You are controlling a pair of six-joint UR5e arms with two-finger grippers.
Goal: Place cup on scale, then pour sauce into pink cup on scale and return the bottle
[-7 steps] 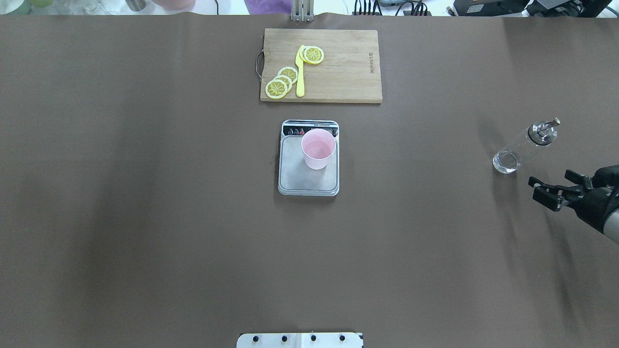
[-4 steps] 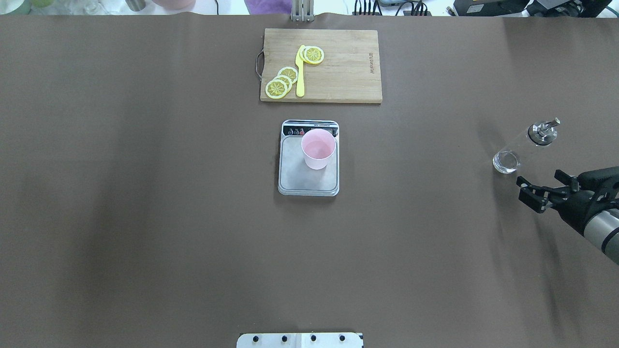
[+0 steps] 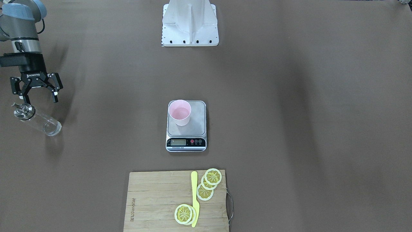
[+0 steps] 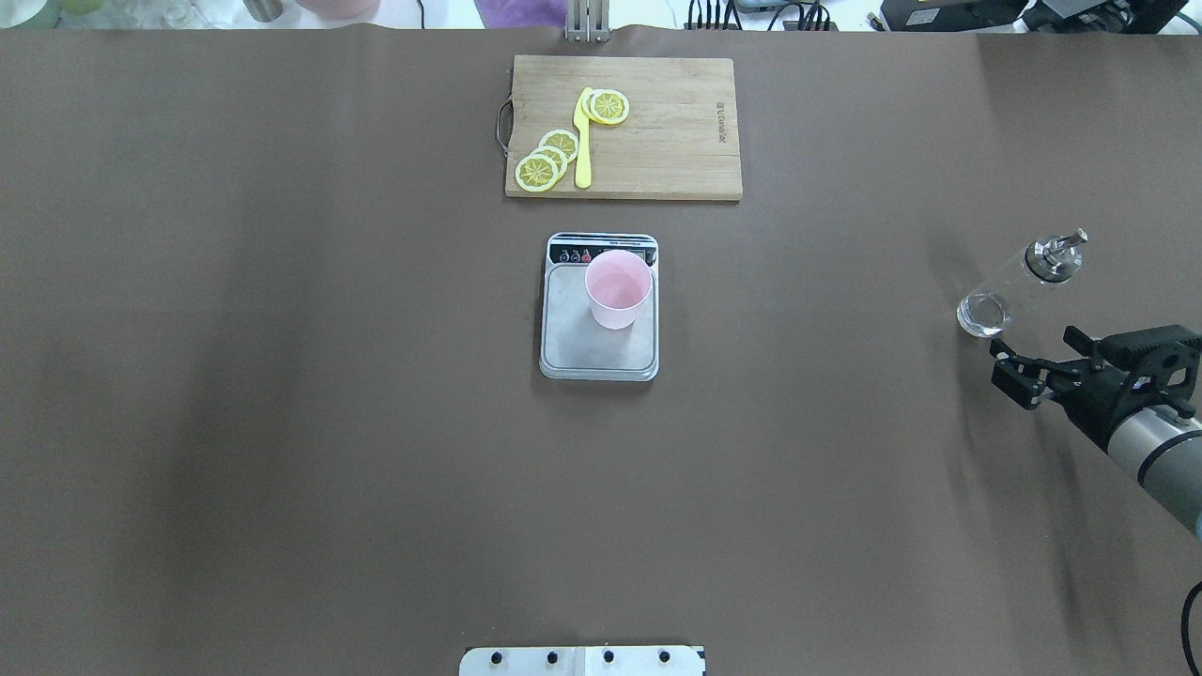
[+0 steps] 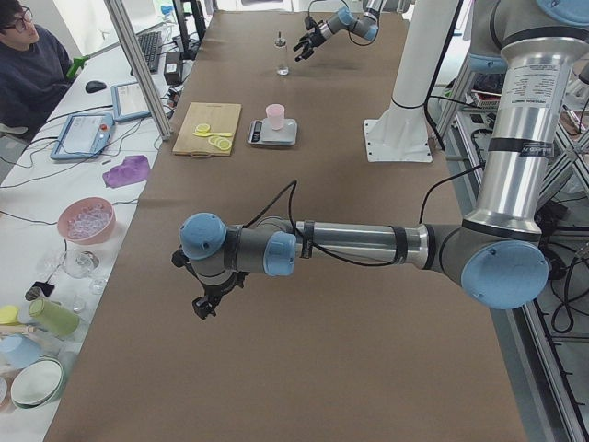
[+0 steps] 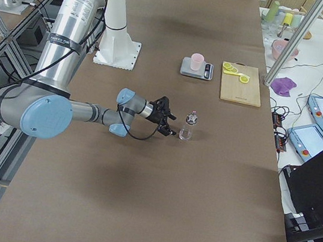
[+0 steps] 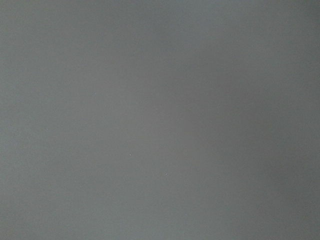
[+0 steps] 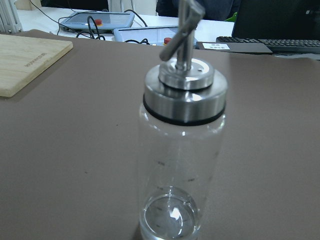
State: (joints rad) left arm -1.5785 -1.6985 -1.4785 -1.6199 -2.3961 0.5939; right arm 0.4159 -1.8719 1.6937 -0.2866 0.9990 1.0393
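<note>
So, cup (image 4: pixel 618 291) sits upright on the scale (image 4: pixel 573 343), toward the plate's display end, so step one looks done. Current step is grabbing the bottle (image 4: pixel 1019 282). It stands upright on the table far out on the robot's right, well apart from the scale. Right gripper (image 3: pixel 38 98) is near it but not touching, jaws spread wide, holding nothing. The right wrist cam has the bottle dead centre. Left gripper (image 5: pixel 204 304) hangs over bare table and shows side-on only, so I can't tell its opening. Next: advance until the fingers straddle the glass below the metal cap, close, lift, carry to the cup.
</note>
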